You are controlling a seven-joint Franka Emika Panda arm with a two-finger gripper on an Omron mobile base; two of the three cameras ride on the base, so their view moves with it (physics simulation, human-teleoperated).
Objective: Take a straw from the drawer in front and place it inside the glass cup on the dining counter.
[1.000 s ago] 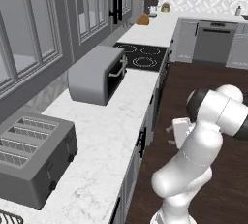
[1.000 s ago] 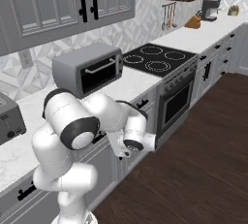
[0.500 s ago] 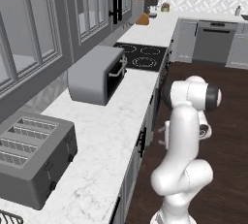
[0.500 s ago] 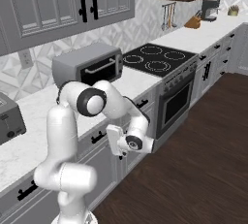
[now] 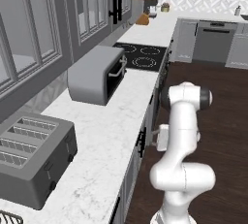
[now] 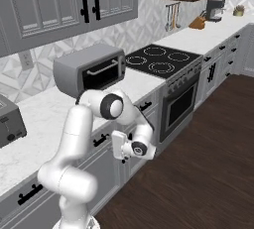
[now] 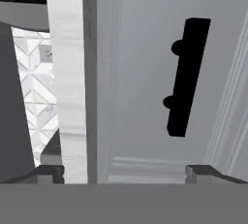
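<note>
We list a long marble table [image 5: 104, 136] along the wall, bearing a toaster oven [image 5: 97, 74] and a grey toaster [image 5: 31, 157]. Beyond them sits a black cooktop [image 5: 141, 56]. Under the table edge, the drawer [image 7: 145, 82] is closed, its black bar handle [image 7: 186, 75] facing our end effector [image 7: 126, 172]. The end effector has its fingertips [image 7: 201, 172] spread wide, holding nothing.

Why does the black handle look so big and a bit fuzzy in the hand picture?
Hand view: the camera sits very near the drawer, so its black handle looms large with soft edges. Left and right base views: farther away, flat even light, sharper, no glare on the worktop.
</note>
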